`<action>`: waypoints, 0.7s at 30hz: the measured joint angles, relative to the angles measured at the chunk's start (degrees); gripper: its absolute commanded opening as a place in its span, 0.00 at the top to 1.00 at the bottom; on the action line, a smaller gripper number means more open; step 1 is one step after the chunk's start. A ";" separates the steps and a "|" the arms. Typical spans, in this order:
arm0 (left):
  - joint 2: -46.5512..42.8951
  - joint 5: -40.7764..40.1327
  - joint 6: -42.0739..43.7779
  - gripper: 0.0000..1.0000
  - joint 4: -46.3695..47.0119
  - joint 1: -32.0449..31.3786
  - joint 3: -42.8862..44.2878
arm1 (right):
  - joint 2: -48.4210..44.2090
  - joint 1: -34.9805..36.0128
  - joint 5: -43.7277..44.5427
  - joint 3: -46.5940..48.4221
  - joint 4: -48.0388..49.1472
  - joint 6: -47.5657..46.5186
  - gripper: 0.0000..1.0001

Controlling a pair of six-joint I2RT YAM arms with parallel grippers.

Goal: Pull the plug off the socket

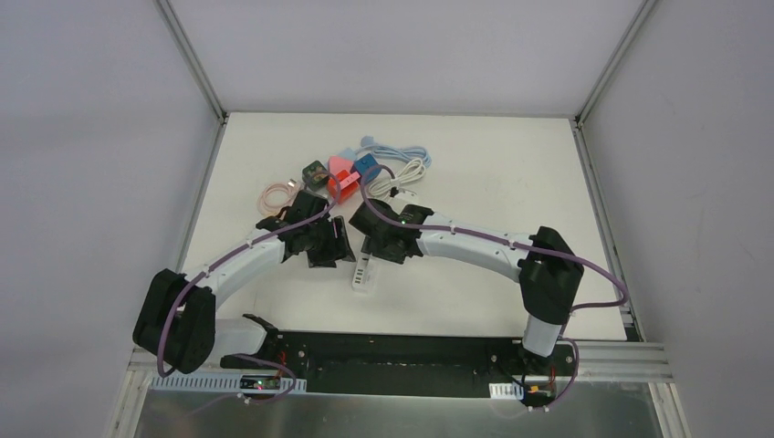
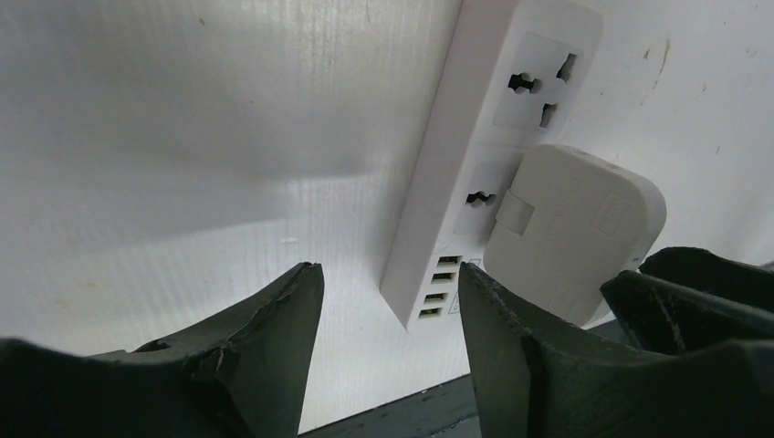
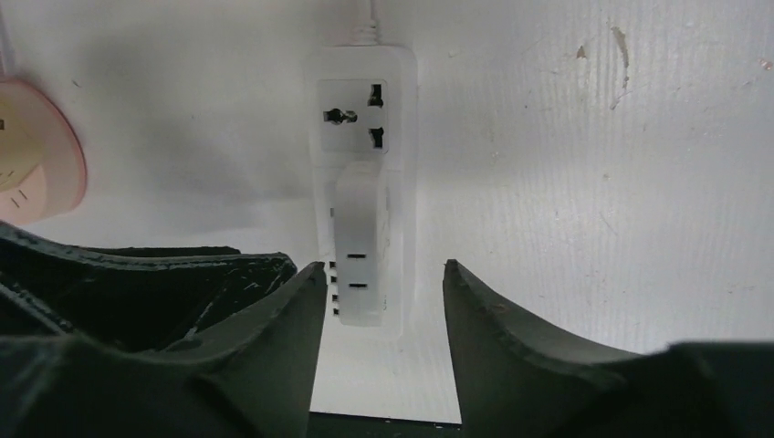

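Observation:
A white socket strip (image 1: 363,274) lies on the table between my two grippers. In the left wrist view the strip (image 2: 461,173) carries a white block-shaped plug (image 2: 575,228) seated near its USB end. In the right wrist view the plug (image 3: 358,242) sits on the strip (image 3: 403,137) below a free socket. My left gripper (image 2: 391,285) is open, with the strip's USB end just beyond its tips. My right gripper (image 3: 383,274) is open, and the plug's near end lies just ahead of its tips. Both grippers (image 1: 339,251) (image 1: 383,248) hover close together over the strip.
A heap of adapters stands behind the strip: green (image 1: 315,173), red-pink (image 1: 339,171), blue (image 1: 368,167), with a white cable (image 1: 406,173) and a pink cable (image 1: 276,193). A pink round thing (image 3: 36,155) shows at the right wrist view's left edge.

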 measured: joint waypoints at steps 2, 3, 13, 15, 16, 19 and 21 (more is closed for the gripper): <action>1.70 1.77 -0.28 0.45 0.68 0.00 0.00 | 0.00 0.04 -0.72 -0.26 1.05 -0.90 0.38; 2.49 2.54 -0.59 0.45 1.03 0.00 0.00 | 0.00 0.09 -1.03 -0.39 1.44 -1.31 0.37; 5.88 7.41 -4.63 0.47 5.25 0.00 -0.70 | 0.22 0.22 -1.97 -0.48 3.93 -3.43 0.65; 6.67 8.37 -5.40 0.47 6.29 0.00 -1.20 | 0.39 0.22 -2.14 -0.48 3.89 -3.45 0.70; 7.23 8.81 -5.79 0.48 6.60 0.00 -1.42 | 0.44 0.22 -2.21 -0.48 3.91 -3.48 0.73; 8.90 9.88 -6.27 0.49 7.15 0.00 -1.55 | 0.52 0.22 -2.29 -0.59 3.87 -3.45 0.79; 9.66 10.16 -6.47 0.51 7.43 0.00 -1.64 | 0.52 0.20 -2.23 -0.79 3.96 -3.34 0.85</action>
